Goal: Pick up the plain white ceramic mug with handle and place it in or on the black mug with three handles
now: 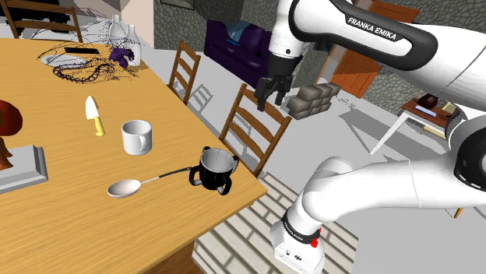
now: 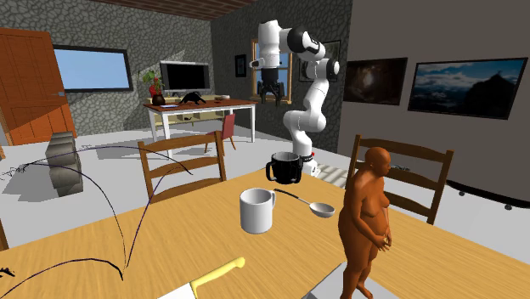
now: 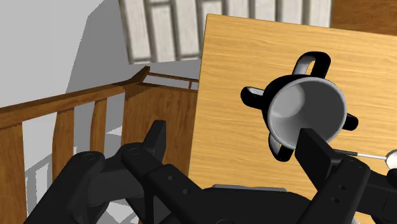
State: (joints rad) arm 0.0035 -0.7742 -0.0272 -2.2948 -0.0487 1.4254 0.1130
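Our black gripper [image 1: 270, 98] hangs open, empty, upper centre; white handled mug [image 1: 136, 137] ungrasped mid-frame, black three-handled mug [image 1: 213, 169] unfilled.

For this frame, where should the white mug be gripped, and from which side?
From above, I'd judge: the white mug stands upright, mouth open, so pinch the rim wall away from its handle, which faces the black mug.

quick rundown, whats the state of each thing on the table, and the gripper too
white mug, upright, not held
black three-handled mug, upright, empty inside
spoon, lying flat beside the black three-handled mug
knife, lying flat
gripper, open, holding nothing, up in the air
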